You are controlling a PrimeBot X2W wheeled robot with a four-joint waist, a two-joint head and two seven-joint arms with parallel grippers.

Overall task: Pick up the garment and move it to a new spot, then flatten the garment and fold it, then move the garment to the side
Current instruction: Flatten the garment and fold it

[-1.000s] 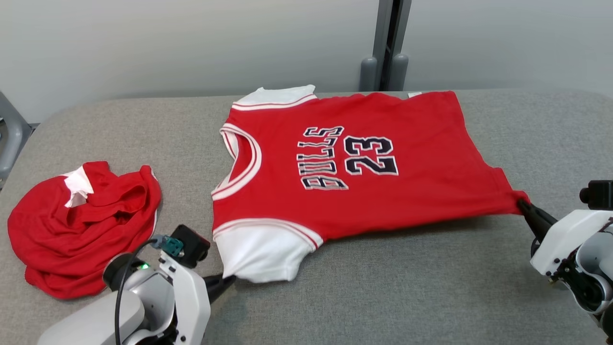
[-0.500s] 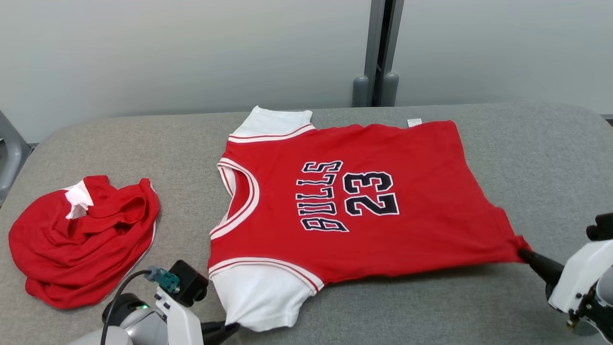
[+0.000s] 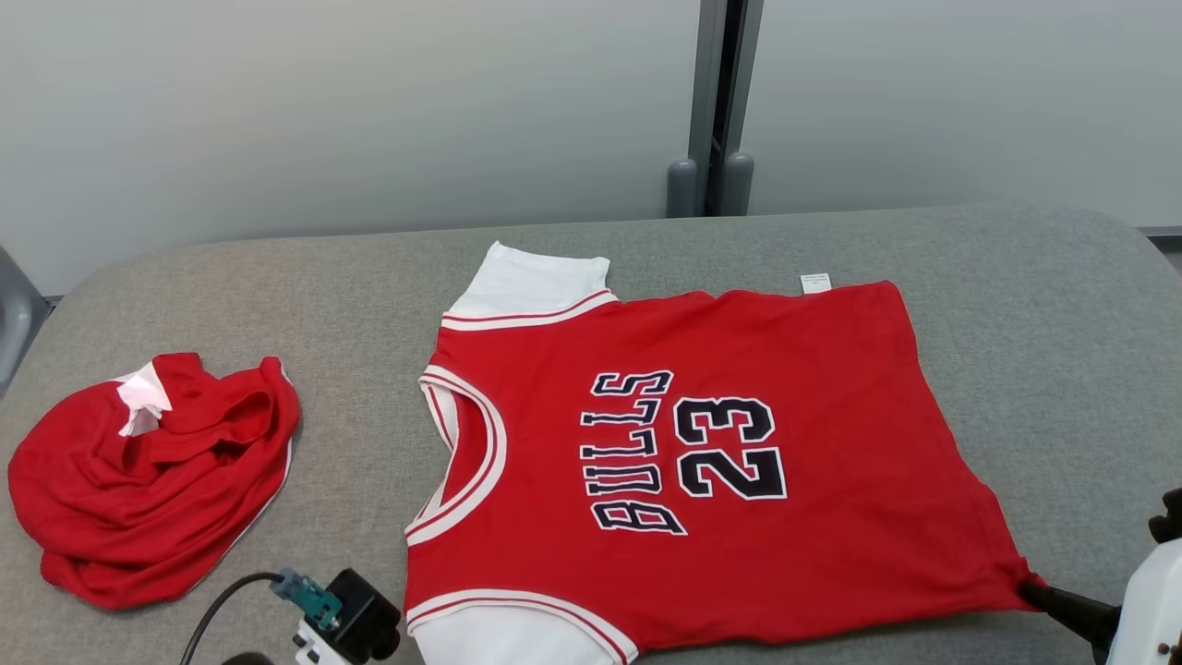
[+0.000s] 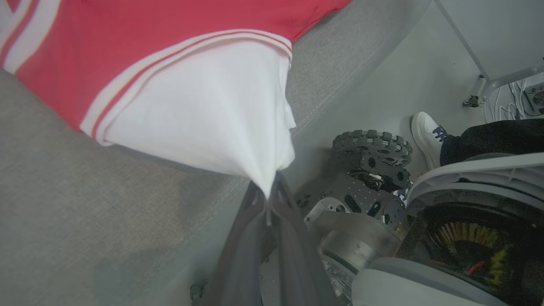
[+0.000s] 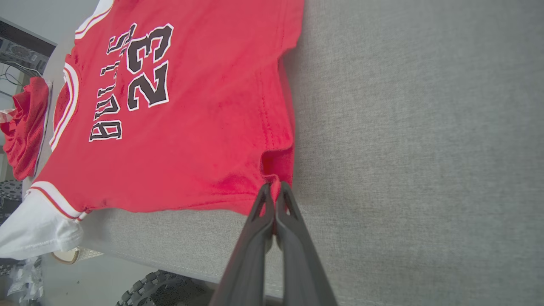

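Nearest to us, the left gripper (image 4: 267, 192) is closed on the tip of a white fabric sleeve (image 4: 204, 110), which is drawn to a point past the near edge of the grey fabric-covered desk (image 3: 1016, 305). In the left wrist view, a black studded robot wheel (image 4: 372, 146) and a person's white shoe (image 4: 427, 136) show on the pale floor below the desk edge.

At the lower right of the head view, the right gripper (image 3: 1036, 591) has its two long dark fingers pressed together on the near hem corner of the same garment, a red short-sleeved jersey (image 3: 702, 462). The cloth bunches into a small fold where the fingers pinch it.

The jersey lies spread flat in the middle of the desk, turned sideways, with its white-trimmed neckline toward our left and its hem toward our right. Black letters outlined in white read "BULLS" beside the number "23". Its second white sleeve (image 3: 531, 282) lies flat at the far side, and a small white label (image 3: 814, 283) pokes out from the far hem corner.

Well apart from the jersey, on the left of the desk, sits a crumpled red garment (image 3: 148, 480) with a patch of white showing.

Beyond the desk stands a plain pale grey wall (image 3: 323, 111), split by a dark vertical post (image 3: 716, 92).
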